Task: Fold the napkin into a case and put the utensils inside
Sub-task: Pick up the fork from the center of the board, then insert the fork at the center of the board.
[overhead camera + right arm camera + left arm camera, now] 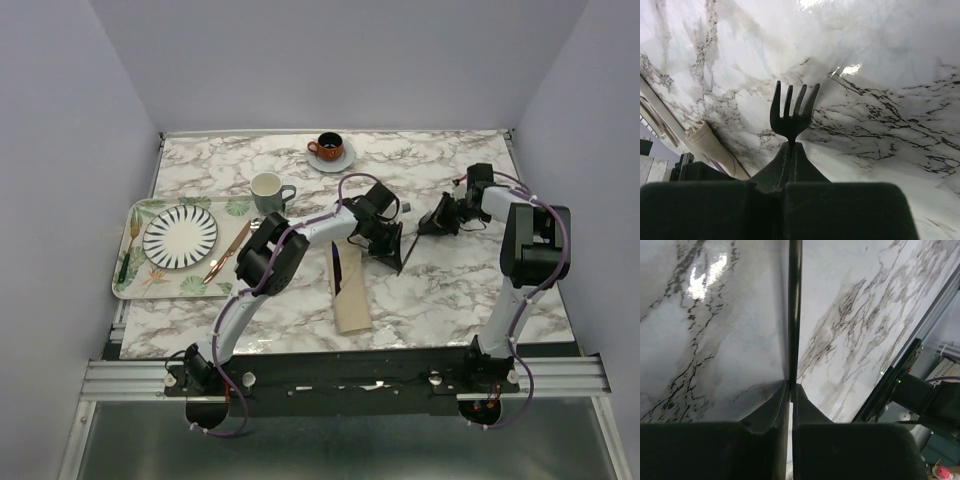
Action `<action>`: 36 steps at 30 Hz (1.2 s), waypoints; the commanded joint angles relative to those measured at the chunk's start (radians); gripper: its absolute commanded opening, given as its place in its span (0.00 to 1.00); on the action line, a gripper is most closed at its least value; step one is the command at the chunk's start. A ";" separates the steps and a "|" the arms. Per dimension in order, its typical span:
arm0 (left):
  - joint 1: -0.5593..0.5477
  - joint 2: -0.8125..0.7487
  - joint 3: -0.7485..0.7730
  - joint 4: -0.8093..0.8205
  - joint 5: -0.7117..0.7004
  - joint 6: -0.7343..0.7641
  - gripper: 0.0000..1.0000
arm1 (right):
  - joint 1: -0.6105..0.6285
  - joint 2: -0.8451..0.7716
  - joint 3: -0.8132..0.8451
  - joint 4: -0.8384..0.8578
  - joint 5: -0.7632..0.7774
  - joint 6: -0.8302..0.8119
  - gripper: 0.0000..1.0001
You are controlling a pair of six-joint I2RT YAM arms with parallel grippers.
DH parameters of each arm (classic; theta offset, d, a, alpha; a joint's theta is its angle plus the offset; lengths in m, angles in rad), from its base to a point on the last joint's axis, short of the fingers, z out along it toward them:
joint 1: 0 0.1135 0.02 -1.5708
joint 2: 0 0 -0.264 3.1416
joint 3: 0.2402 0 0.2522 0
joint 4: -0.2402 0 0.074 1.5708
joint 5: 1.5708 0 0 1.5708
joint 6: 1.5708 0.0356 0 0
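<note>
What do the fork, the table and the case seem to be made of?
Fork: probably metal, with thin rigid tines; it looks dark here, so the finish is unclear.
Table: marble or marble-look, glossy, with grey veins and glare.
Case: soft beige cloth, matte, folded flat.

One tray (140, 210), one plate (180, 236), one saucer (346, 160), two forks (791, 111), one folded napkin (352, 300). Two cups: mug (268, 190), teacup (328, 146). Two knives: copper knife (228, 251), purple knife (338, 268).
</note>
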 commanded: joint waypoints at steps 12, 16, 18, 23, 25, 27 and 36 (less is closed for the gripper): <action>0.166 -0.370 -0.274 0.215 -0.168 0.018 0.59 | 0.142 -0.225 0.125 -0.120 0.193 -0.130 0.01; 0.237 -0.494 -0.358 0.180 -0.264 0.070 0.73 | 0.263 -0.281 0.157 -0.174 0.276 -0.150 0.01; 0.269 -0.534 -0.392 0.169 -0.326 0.087 0.77 | 0.312 -0.296 0.194 -0.206 0.325 -0.151 0.01; 0.280 -0.657 -0.514 0.147 -0.461 0.119 0.87 | 0.482 -0.287 0.250 -0.220 0.391 -0.133 0.01; 0.283 -0.683 -0.551 0.135 -0.498 0.120 0.88 | 0.540 -0.250 0.287 -0.228 0.409 -0.118 0.01; 0.291 -0.692 -0.568 0.104 -0.521 0.114 0.89 | 0.571 -0.224 0.316 -0.237 0.426 -0.112 0.01; 0.344 -0.793 -0.691 0.121 -0.570 0.091 0.99 | 0.667 -0.085 0.422 -0.241 0.494 -0.076 0.01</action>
